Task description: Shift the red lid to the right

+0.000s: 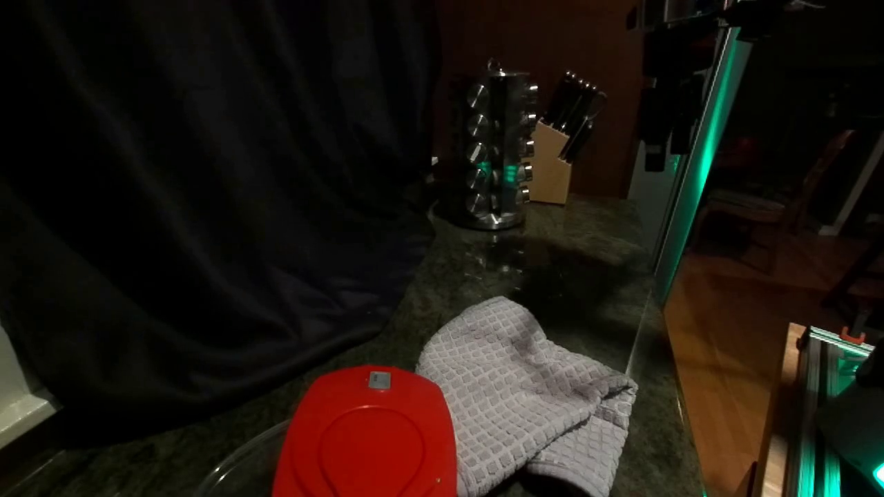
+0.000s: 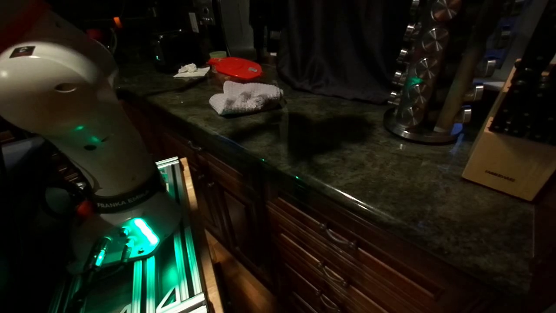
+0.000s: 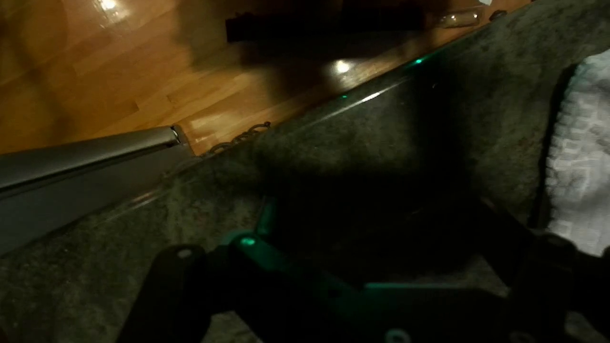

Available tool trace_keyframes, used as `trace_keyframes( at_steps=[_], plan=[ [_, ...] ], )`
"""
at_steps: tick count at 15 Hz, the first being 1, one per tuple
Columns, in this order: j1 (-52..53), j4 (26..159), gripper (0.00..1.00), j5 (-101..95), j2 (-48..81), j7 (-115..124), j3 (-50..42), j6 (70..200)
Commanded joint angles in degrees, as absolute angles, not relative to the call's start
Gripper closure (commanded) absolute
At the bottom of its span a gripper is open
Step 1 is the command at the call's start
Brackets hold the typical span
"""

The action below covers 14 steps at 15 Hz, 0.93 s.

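Observation:
The red lid (image 1: 369,442) is at the bottom of an exterior view, beside the pale checked cloth (image 1: 518,393). A curved clear plastic rim (image 1: 238,459) shows at its left. In an exterior view the red lid (image 2: 236,68) looks raised above the counter behind the cloth (image 2: 245,99); whether it rests on the clear container is hard to tell. The lid is out of the wrist view, where only the cloth (image 3: 584,157) shows at the right edge. My gripper (image 3: 381,214) is open, with its dark fingers wide apart above the counter, away from the lid. Nothing shows between them.
A spice rack (image 1: 494,152) and a knife block (image 1: 550,162) stand at the counter's far end; both also show in an exterior view as the rack (image 2: 421,78) and block (image 2: 506,161). A dark curtain (image 1: 228,207) hangs alongside. The counter edge (image 3: 367,97) drops to a wooden floor.

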State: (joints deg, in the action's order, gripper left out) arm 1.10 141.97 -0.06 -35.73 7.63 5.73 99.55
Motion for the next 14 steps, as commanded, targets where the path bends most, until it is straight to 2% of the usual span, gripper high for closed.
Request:
trace_keyframes(
  at_steps=[1, 8, 14],
  plan=[
    [7.2, 139.6, 0.00, 7.7, -34.4, 11.0, 10.3, 100.3],
    [14.0, 132.3, 0.00, 20.4, -26.2, 21.2, 20.7, 107.5],
    [15.0, 127.4, 0.00, 29.5, -15.4, 34.5, 23.7, 113.5]
  ],
)
